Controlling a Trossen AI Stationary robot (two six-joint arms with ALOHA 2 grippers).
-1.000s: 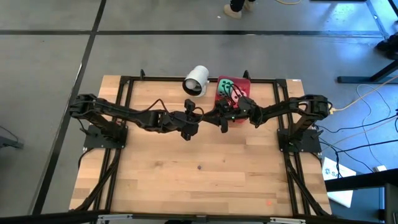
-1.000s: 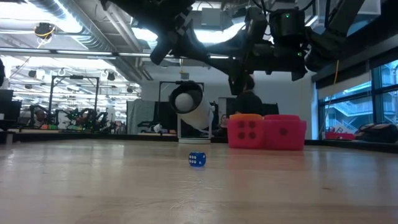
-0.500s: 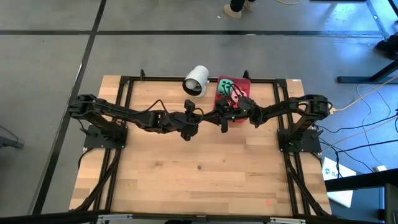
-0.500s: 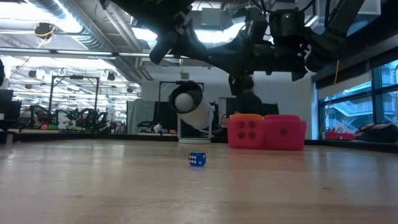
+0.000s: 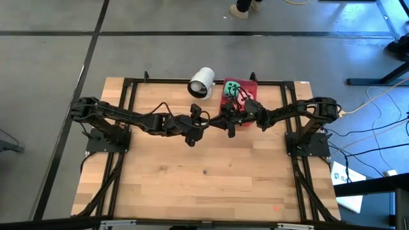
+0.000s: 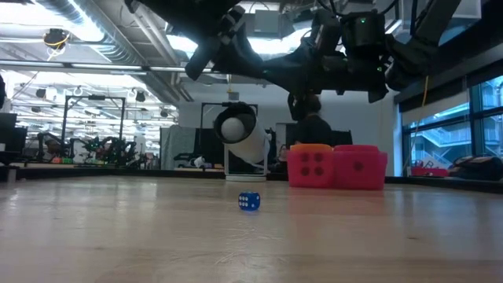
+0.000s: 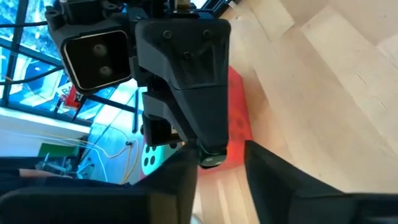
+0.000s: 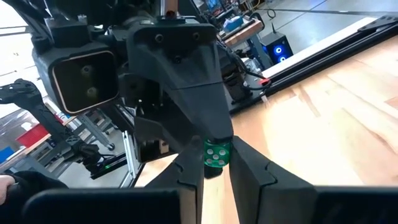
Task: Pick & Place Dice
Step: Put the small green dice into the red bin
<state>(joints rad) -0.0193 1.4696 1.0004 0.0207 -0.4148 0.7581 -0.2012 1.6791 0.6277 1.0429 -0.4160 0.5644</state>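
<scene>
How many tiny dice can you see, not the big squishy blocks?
2. A tiny blue plastic die lies on the wooden table; a tiny green die is pinched in the right tool. Others may be hidden.

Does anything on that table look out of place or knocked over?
The white lamp isn't knocked over; it stands on its base at the back of the table, beside the red tray, and a small blue die sits alone mid-table.

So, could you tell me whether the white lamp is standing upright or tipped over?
Standing upright: the white lamp is on its base, with its round mouth facing sideways in the high view.
</scene>
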